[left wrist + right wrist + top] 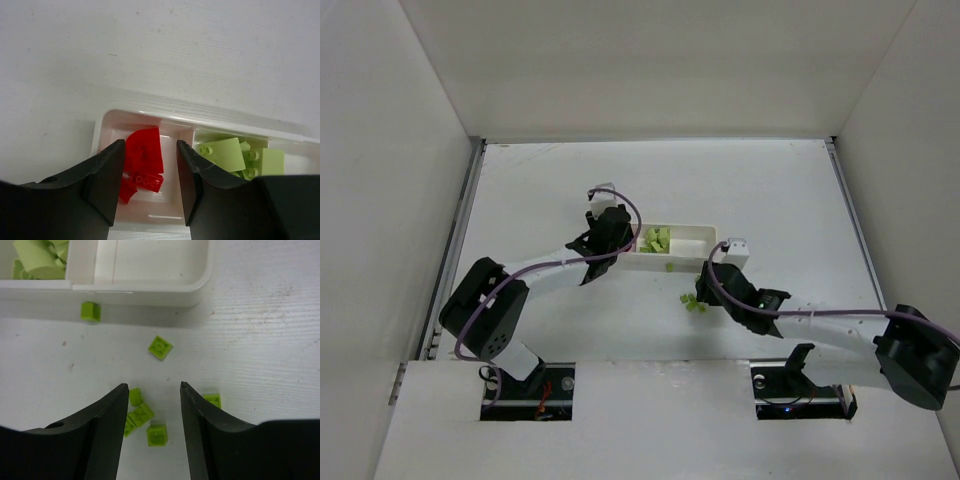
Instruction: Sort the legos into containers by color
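- The left gripper (pixel 149 187) is hanging with its jaws spread over the left end compartment of the white tray (pixel 150 116). Its fingers (pixel 107 180) are covering both sides of that compartment.
- Between these fingers at least three red legos (pixel 144 152) are lying on the compartment floor, two curved and one with studs. Whether more are lying under the fingers is not possible to tell.
- Pale yellow-green legos (pixel 225 155) are lying in a pile in the middle compartment. The right finger is cutting them off, so their count is unsure.
- In the top view the left arm is reaching forward and bending right toward the tray end.
- The right gripper (pixel 152 432) is also standing spread, pointing down at the table (pixel 260 340) near the tray.
- Bright green legos (pixel 160 347) are lying on the table: about four in a tight group between the fingers, one half hidden by the right finger, one alone, and one just beside the tray wall.
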Robot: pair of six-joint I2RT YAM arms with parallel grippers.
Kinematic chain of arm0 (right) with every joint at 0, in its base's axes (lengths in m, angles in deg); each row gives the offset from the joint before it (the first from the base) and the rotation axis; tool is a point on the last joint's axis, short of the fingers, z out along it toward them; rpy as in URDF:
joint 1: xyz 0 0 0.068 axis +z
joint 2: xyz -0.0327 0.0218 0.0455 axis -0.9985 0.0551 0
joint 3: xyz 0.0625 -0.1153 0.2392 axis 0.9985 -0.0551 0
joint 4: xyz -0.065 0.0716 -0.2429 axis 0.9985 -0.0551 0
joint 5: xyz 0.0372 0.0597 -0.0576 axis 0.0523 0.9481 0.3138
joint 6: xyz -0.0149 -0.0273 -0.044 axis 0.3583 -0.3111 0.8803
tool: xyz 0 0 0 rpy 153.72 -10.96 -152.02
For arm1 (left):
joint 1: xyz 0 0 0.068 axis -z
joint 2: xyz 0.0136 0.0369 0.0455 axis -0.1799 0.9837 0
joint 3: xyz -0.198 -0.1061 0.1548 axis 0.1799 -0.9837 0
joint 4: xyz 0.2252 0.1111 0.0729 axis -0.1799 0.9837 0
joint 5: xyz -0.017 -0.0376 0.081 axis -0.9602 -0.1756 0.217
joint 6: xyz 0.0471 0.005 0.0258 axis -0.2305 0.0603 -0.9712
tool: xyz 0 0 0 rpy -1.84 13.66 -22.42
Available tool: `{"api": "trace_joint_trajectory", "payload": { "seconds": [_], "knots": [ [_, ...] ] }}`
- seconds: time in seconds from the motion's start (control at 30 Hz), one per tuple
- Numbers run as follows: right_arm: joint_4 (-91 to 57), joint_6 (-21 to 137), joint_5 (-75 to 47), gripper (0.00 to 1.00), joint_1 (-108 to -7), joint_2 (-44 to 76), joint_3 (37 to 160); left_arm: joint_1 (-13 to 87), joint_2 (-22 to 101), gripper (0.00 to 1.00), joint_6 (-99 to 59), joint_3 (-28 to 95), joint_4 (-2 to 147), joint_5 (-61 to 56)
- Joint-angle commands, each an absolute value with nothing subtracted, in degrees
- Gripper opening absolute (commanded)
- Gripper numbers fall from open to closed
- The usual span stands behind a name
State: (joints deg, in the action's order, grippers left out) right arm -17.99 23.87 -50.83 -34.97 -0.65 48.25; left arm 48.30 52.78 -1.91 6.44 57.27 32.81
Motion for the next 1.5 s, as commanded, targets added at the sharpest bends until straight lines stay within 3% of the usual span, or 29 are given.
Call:
{"api": "trace_joint_trajectory", "payload": {
  "seconds": [0.0,0.33,0.57,0.67,0.83,0.9,1.17,1.47],
  "knots": [
    [-16.7,22.8,-53.7,0.52,-34.4,2.3,52.0,48.9,49.0,0.43,-3.1,7.3,54.4,33.9],
    [-11.5,22.5,-55.1,0.57,-35.3,13.6,55.5,58.5,34.2,0.42,-2.6,-3.2,54.0,35.0],
    [-12.7,21.1,-57.0,0.43,-36.0,18.7,58.6,70.7,31.7,0.4,-0.6,-9.5,52.6,35.8],
    [-14.0,19.8,-58.5,0.41,-36.0,20.1,59.3,75.1,33.0,0.41,0.7,-11.3,50.5,35.4],
    [-14.7,19.4,-59.4,0.22,-36.0,21.9,59.9,79.7,39.3,0.45,2.1,-11.1,46.6,35.1],
    [-15.4,19.1,-59.8,0.18,-35.9,19.9,59.4,80.8,41.2,0.47,2.6,-10.5,44.7,34.8],
    [-20.8,22.3,-59.3,0.18,-34.4,4.1,58.6,80.8,47.0,0.51,1.6,-7.4,40.4,32.9],
    [-12.9,31.6,-54.5,0.21,-42.2,12.3,67.8,81.1,52.2,0.5,2.2,-5.6,38.8,32.6]
  ]
}}
